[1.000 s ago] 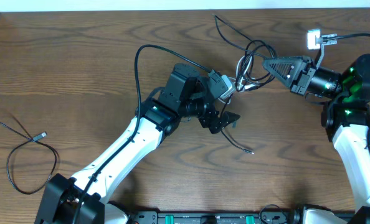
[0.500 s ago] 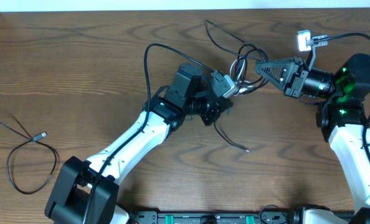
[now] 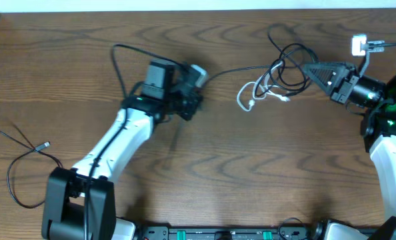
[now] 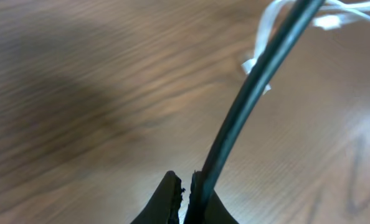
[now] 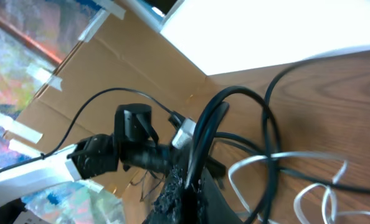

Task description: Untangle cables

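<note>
White cord (image 3: 248,87) curls slack; black cords (image 3: 288,63) loop tangled just right of it, one strand (image 3: 231,71) taut leftward, another cord (image 3: 26,155) coiled far left.

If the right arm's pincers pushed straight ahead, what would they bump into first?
Probably the black cable loops just ahead of the right gripper, which is shut on one; the white cord lies slightly aside.

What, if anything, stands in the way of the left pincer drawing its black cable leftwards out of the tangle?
Only a far-off coiled cord on the table left of the left pincer. At its far end, the black cable crosses the white cord and runs into the black loops that the right pincer grips, so those may snag it.
</note>
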`<state>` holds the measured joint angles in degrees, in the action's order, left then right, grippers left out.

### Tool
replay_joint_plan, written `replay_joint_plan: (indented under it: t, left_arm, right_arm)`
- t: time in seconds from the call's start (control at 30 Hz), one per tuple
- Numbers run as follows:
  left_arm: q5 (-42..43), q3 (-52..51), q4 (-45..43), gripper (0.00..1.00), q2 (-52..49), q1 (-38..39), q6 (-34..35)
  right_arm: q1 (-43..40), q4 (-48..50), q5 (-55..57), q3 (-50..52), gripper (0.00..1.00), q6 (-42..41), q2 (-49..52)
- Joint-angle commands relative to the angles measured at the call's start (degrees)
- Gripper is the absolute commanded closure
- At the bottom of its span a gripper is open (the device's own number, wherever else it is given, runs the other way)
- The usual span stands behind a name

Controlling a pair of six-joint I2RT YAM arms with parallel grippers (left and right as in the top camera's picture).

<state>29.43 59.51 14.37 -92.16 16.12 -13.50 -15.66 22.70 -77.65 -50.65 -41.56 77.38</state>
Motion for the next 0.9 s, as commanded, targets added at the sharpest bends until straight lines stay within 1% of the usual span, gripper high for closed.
replay_joint_plan:
  t: [0.0, 0.03, 0.07, 0.13, 0.37, 0.57, 0.67, 0.77, 0.87]
  left_arm:
    - [-1.4, 0.0, -0.1, 0.92, 0.6, -4.7, 3.7]
    - [-1.4, 0.0, -0.1, 0.92, 0.6, -5.5, 4.2]
    - [-1.4, 0.0, -0.1, 0.92, 0.6, -5.9, 4.2]
    - [-1.4, 0.0, -0.1, 0.93, 0.6, -6.5, 4.2]
    - [-1.4, 0.0, 0.2, 0.92, 0.6, -6.6, 4.2]
    - [-1.2, 0.0, 0.2, 0.92, 0.6, -6.6, 4.3]
    - [0.1, 0.0, 0.2, 0.92, 0.6, -6.6, 4.4]
    - [0.1, 0.0, 0.1, 0.92, 0.6, -6.6, 4.4]
    - [0.1, 0.0, 0.2, 0.92, 0.6, -6.6, 4.4]
  right_arm:
    - [-1.4, -2.7, -1.4, -0.6, 0.81, 5.2, -0.5]
    - [-1.3, -4.4, -1.4, -0.6, 0.72, 7.5, -0.5]
    - [-1.3, -5.9, -1.3, -0.6, 0.68, 9.7, -0.5]
    - [-1.3, -10.2, -0.2, -0.6, 0.57, 14.4, -0.5]
    - [-1.3, -27.6, 10.4, -0.6, 0.57, 25.1, -0.5]
    - [-0.3, -41.2, 15.2, -0.6, 0.56, 34.2, -0.5]
    - [1.4, -47.8, 18.2, -0.5, 0.58, 38.8, -0.5]
    - [5.0, -54.2, 24.2, -0.5, 0.6, 43.0, -0.5]
    - [8.1, -56.5, 30.8, 0.2, 0.61, 43.6, -0.5]
